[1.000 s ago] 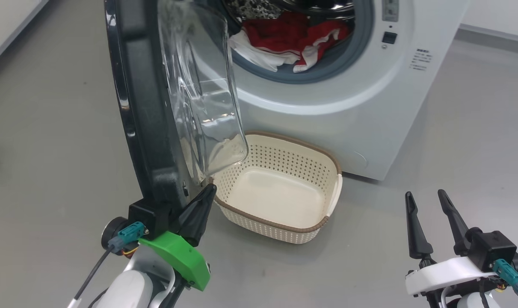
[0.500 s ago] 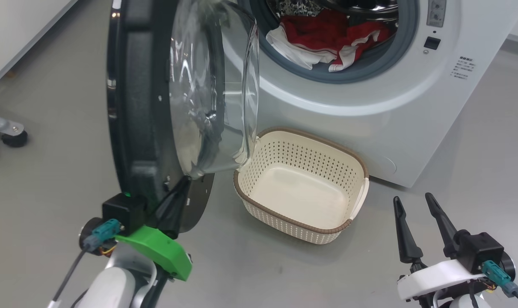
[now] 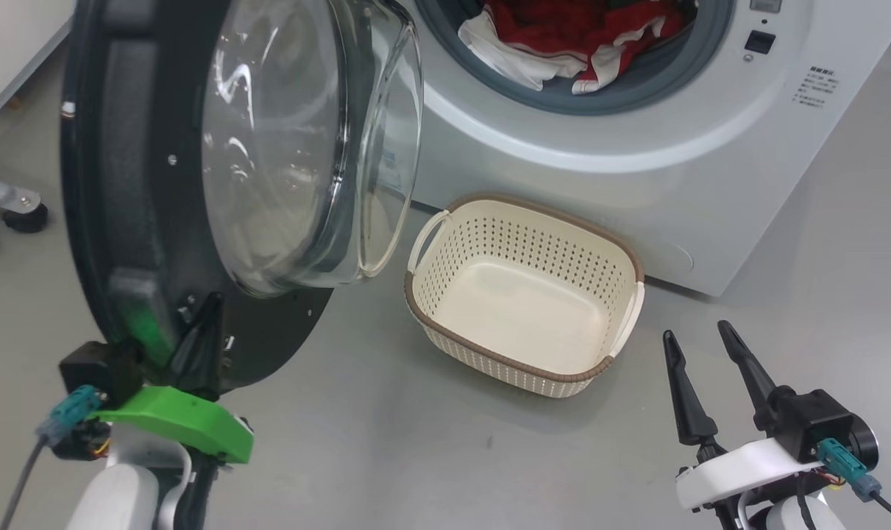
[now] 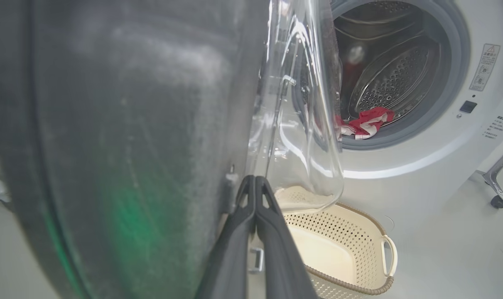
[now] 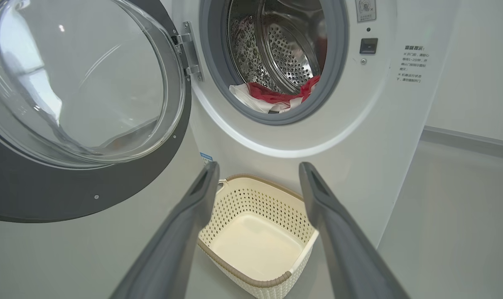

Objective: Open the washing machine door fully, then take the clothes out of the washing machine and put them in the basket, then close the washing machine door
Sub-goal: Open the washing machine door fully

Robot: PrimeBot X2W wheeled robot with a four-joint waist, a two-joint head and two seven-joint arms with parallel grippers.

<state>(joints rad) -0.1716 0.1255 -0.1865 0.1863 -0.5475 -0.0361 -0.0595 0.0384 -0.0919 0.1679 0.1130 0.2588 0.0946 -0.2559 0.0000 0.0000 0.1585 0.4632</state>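
left gripper (image 3: 208,303) pinched closed, pointing forward; right gripper (image 3: 696,330) spread wide, pointing forward.

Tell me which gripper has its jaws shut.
The left gripper: its jaws are pressed together into one point at the lower rim of the washing machine door. The right gripper has its jaws spread wide.

Your left pincer (image 4: 255,179) has its two fingers pressed flat together, the tips just beside the door (image 4: 122,124) where its dark rim meets the glass bowl (image 4: 305,137). Past the bowl you see red clothes (image 4: 367,123) low in the open washing machine (image 4: 421,166). The cream basket (image 4: 351,226) sits on the floor below.
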